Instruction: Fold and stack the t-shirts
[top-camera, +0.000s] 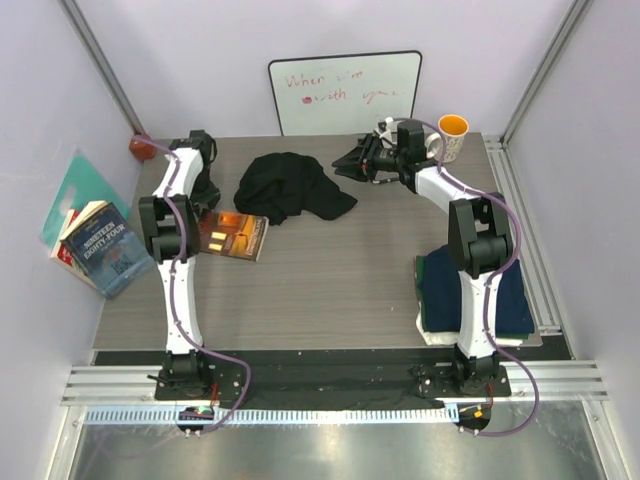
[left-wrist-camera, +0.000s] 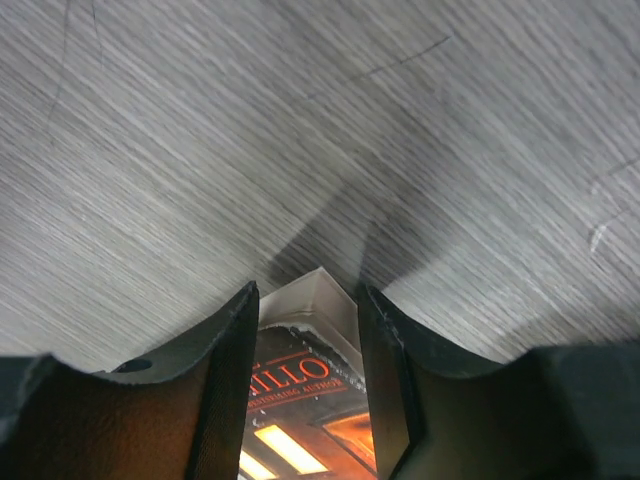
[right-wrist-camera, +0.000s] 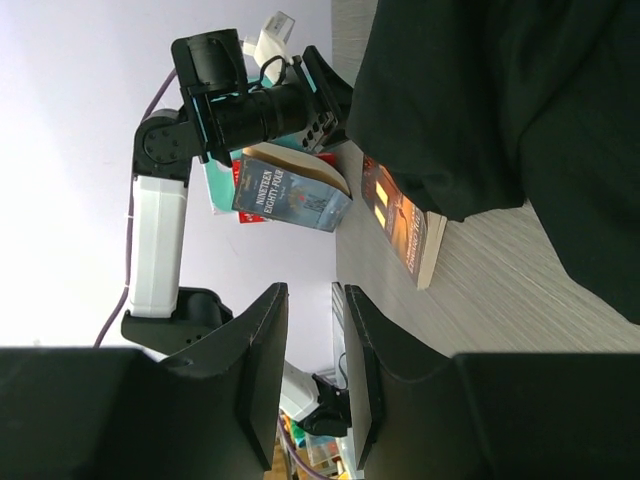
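Note:
A black t-shirt (top-camera: 290, 188) lies crumpled at the back middle of the table and fills the upper right of the right wrist view (right-wrist-camera: 480, 100). My right gripper (top-camera: 345, 160) hovers just right of it, open, with nothing between its fingers (right-wrist-camera: 310, 290). By my right arm's base sits a folded stack, a navy shirt (top-camera: 510, 300) on a green one (top-camera: 430, 290) with white (top-camera: 430, 335) beneath. My left gripper (top-camera: 212, 212) stands open over the left end of an orange-covered book (top-camera: 240, 236). The book's corner (left-wrist-camera: 320, 300) shows in the gap of the left gripper (left-wrist-camera: 305, 295).
More books (top-camera: 105, 245) lean against the left wall off the table edge. A whiteboard (top-camera: 345, 92) stands at the back. An orange cup (top-camera: 452, 135) sits at the back right, a red object (top-camera: 140, 147) at the back left corner.

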